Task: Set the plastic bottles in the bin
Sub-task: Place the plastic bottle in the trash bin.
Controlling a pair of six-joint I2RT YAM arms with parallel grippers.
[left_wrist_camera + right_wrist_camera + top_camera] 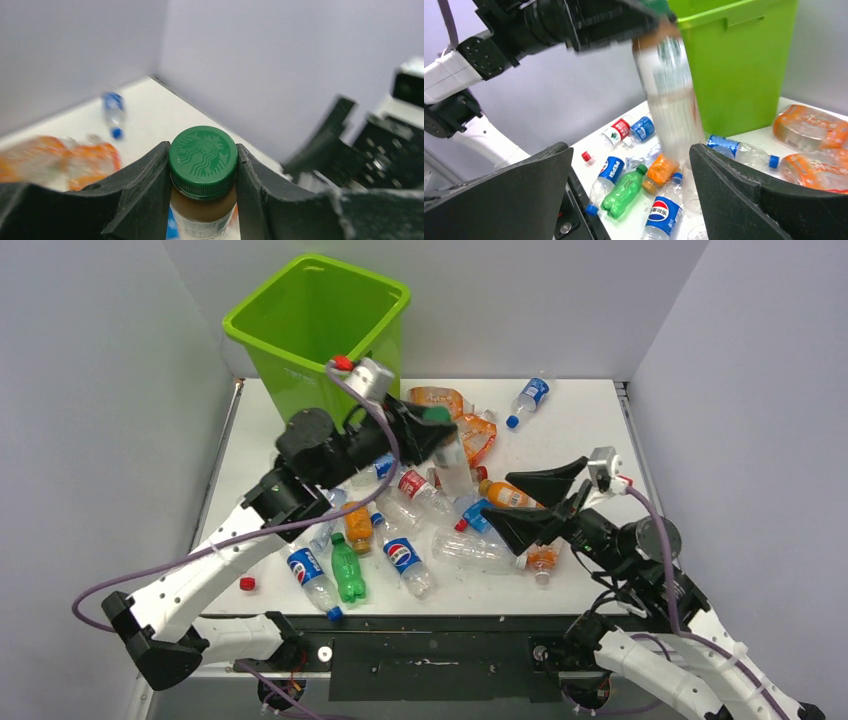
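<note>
While the held bottle [455, 472] hangs neck-up from the left hand [440, 430], top view first: it is clear of the desk [580, 430], above the heap of plastic bottles [400, 525] at centre. Bin [262, 312] stands at 11 o'clock on the desk, its open mouth toward 10 o'clock from the load. Right hand [530, 505] at 4 o'clock of the heap, spread wide, nothing in it.

Left wrist view: both fingers [145, 195] pinch just under the green cap [202, 157], closed on the neck; body below mostly hidden. Grip looks centred, so the cap's flange should guard against slipping.

Right wrist view: load is blurred, probably swinging; bin wall at 1 o'clock behind it.

Judgement: step in hand is the carry. Lift enough for the bottle's base to pass the rim, travel toward 10 o'clock, release only once the whole bottle is over the mouth. Slow travel would damp any swing. Right hand is best left out of that path.
</note>
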